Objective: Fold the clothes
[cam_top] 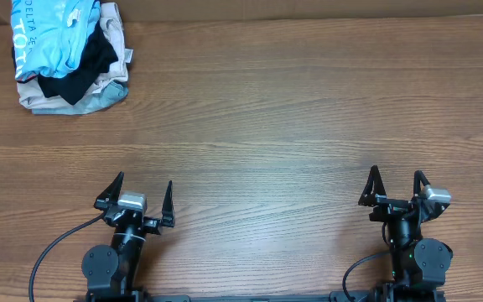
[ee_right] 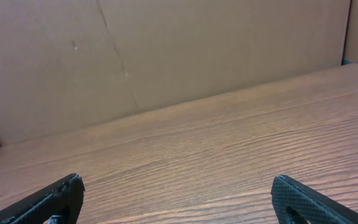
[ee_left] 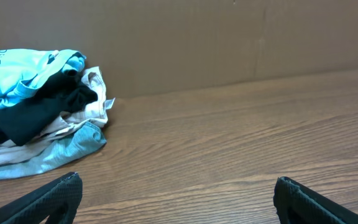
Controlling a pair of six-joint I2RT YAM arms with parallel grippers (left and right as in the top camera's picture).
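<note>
— Sky-blue, the T-shirt (cam_top: 44, 38): where does it lie?
— Crumpled on top of a heap in the far left corner of the wooden table (cam_top: 292, 109). It rests over a black garment (cam_top: 86, 63), with beige cloth (cam_top: 117, 25) and grey-blue cloth (cam_top: 107, 96) beneath.
— And the arms?
— Both sit at the near edge, well apart from the heap. The left gripper (cam_top: 145, 186) has its fingers spread wide, and so does the right gripper (cam_top: 397, 180).
</note>
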